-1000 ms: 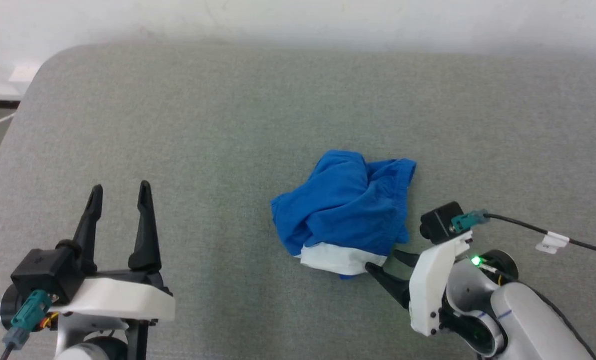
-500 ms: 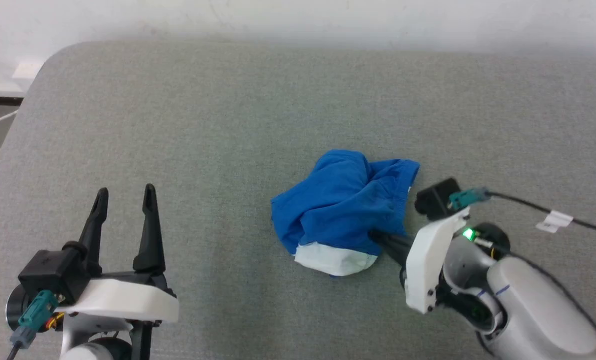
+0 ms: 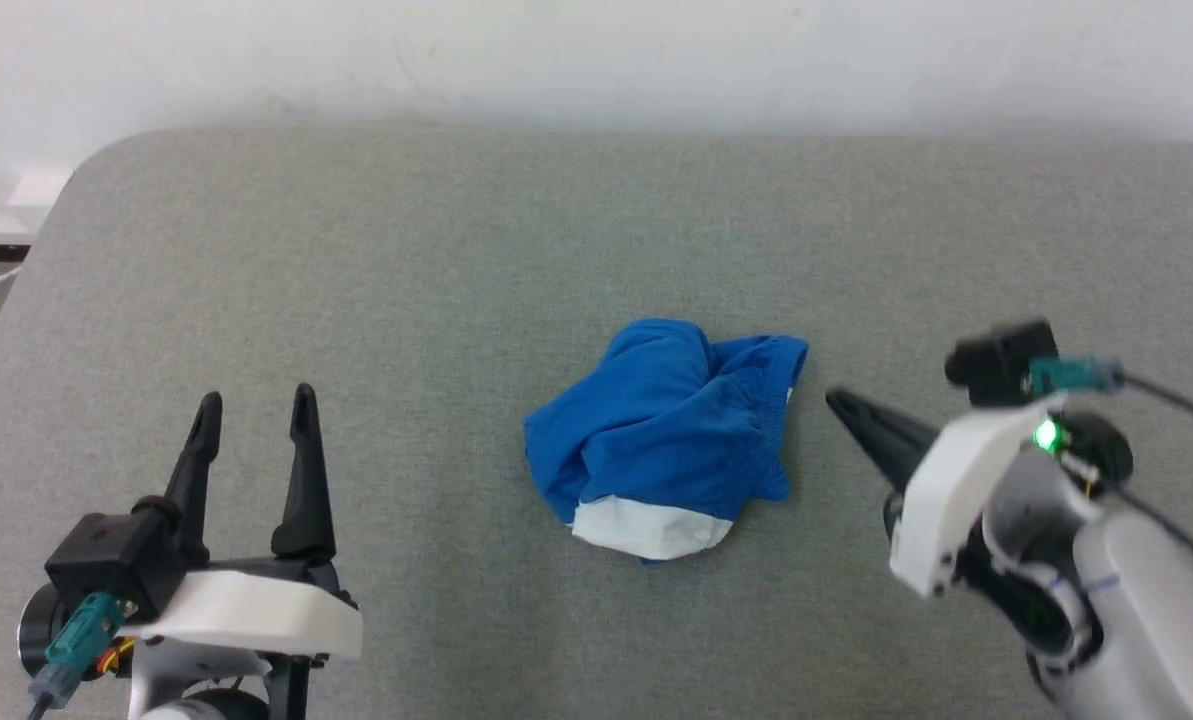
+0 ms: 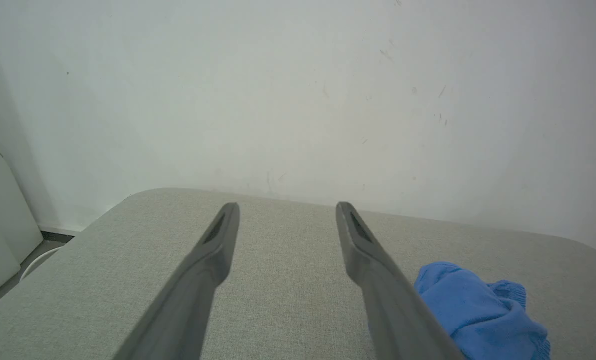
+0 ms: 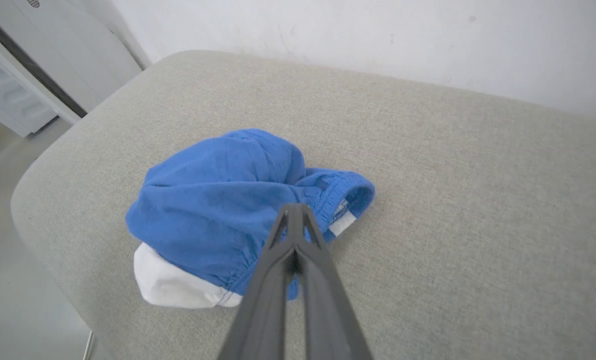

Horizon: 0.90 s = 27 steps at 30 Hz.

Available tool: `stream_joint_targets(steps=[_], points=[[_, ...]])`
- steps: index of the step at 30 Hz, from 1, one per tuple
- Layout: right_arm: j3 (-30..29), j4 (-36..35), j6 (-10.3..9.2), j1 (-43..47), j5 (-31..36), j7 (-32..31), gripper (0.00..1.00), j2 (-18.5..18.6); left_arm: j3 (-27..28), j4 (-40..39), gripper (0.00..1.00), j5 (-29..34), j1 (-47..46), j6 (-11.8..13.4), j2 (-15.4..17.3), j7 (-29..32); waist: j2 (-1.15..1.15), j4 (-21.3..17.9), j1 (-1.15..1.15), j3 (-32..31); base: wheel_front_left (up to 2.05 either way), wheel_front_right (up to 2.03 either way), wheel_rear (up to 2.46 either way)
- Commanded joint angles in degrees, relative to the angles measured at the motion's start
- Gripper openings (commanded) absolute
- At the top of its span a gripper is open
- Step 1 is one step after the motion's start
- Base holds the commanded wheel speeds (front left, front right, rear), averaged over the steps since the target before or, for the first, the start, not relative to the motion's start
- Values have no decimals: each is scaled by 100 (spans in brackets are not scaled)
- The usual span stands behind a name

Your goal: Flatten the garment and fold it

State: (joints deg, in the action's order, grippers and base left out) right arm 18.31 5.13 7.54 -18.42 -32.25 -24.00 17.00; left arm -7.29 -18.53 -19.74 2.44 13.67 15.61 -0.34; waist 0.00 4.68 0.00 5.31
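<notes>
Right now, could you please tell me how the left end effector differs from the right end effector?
The left end effector is open, fingers spread; the right end effector is shut, fingers pressed together. The left one points straight ahead, well away from the shorts; the right one angles toward the shorts, its tip close beside them but apart. Both hold nothing and have long dark fingers.

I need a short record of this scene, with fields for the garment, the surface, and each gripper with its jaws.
garment: blue shorts with a white part, crumpled in a heap, not yet flattened
surface: grey fabric-covered top, garment lies near its middle
left gripper: jaws open, empty, far left of the garment
right gripper: jaws shut, empty, just right of the garment, apart from it
</notes>
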Motion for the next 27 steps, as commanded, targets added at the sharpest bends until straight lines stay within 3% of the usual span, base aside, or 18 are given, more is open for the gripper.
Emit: stream_joint_targets(steps=[1,3,4,5,6,13,21,27], points=[[-73,-70,-5,234,88,38,0,-60,7,-25,100,21,61,28,9,9,0,6,0,-30,0,0,0],[-207,-136,-5,526,176,108,0,-141,1,-24,100,24,75,39,7,1,0,29,0,-57,0,0,0],[-256,-162,-5,664,218,159,33,-186,-4,-22,100,23,88,42,7,-3,0,41,0,-68,0,0,0],[-292,-177,-5,794,258,209,80,-226,-8,-23,100,23,105,47,6,-6,0,53,0,-74,0,0,0],[-322,-189,-5,907,287,265,100,-267,-11,-28,100,23,123,57,0,-9,0,65,0,-78,0,0,0],[-389,-103,-5,1246,213,290,100,-447,-22,-29,100,-3,198,86,-10,-27,0,116,0,-73,0,0,0],[160,244,-5,796,-452,-293,100,-279,-78,20,100,-33,82,55,-38,-91,0,261,0,98,0,0,0],[515,706,-5,375,-787,-324,100,-186,-89,87,100,-59,5,43,-61,-159,0,379,0,214,0,0,0]])
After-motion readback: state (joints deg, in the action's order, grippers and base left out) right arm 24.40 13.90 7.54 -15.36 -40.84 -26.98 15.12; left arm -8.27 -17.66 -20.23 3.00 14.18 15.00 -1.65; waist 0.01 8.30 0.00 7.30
